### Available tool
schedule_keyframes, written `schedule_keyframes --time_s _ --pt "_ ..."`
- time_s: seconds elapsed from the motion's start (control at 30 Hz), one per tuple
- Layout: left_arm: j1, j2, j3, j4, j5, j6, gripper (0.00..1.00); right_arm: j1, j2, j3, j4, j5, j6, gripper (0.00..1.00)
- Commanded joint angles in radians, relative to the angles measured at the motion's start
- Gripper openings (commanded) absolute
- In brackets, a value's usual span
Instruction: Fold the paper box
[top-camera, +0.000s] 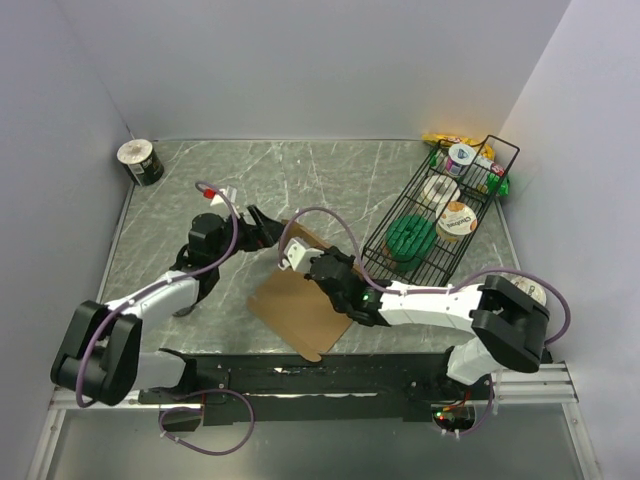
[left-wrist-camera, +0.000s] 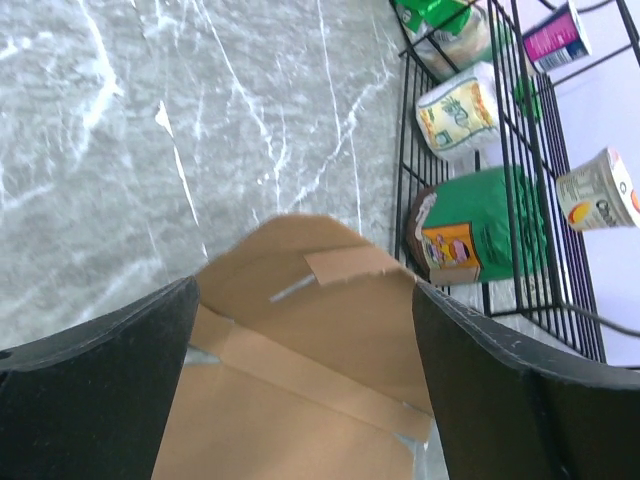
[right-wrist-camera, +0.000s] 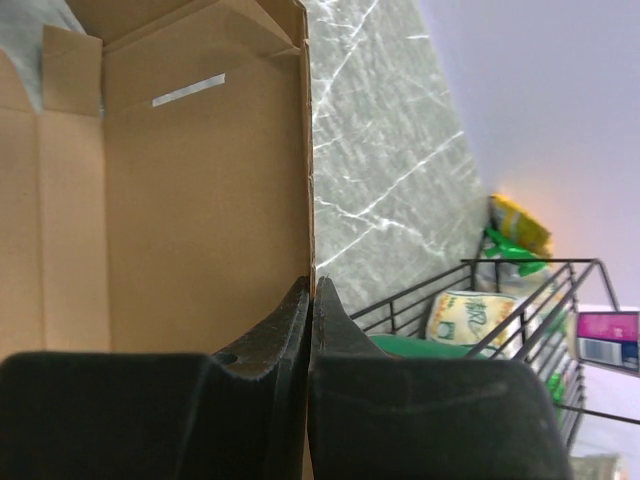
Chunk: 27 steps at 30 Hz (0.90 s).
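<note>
Now your right pincer (right-wrist-camera: 312, 288) is clamped on the paper box (right-wrist-camera: 200, 210).
It pinches one edge, brown panels stretching beyond its tips; your left pincer (left-wrist-camera: 305, 295) stands wide apart, the box just ahead of it on the bench (top-camera: 330, 180).

Both arms stretch forward, angled toward each other. The left gripper (left-wrist-camera: 305, 292) is spread wide, holding nothing. The right gripper (right-wrist-camera: 312, 292) is pinched tight on the paper box (right-wrist-camera: 200, 200) edge.

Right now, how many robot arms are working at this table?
2. The left arm reaches in from the near-left corner, the right arm from the near-right. They meet at the paper box mid-table. No other arm shows, and none looks hidden.
</note>
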Motion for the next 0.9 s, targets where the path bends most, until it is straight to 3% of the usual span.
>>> schedule_keyframes --time_s 0.0,0.37,0.53,0.87 --pt "0.016 0.049 0.064 0.079 0.062 -0.019 0.93 0.022 0.036 -0.009 0.098 0.068 -0.064 0.00" --pt "0.009 0.151 0.038 0.251 0.157 -0.128 0.84 0.032 0.065 -0.007 0.087 0.068 -0.053 0.00" --pt "0.001 0.164 0.042 0.260 0.151 -0.123 0.83 0.035 0.083 0.000 0.081 0.071 -0.044 0.00" --pt "-0.062 0.194 0.078 0.212 0.125 -0.079 0.72 0.036 0.091 0.011 0.070 0.066 -0.035 0.00"
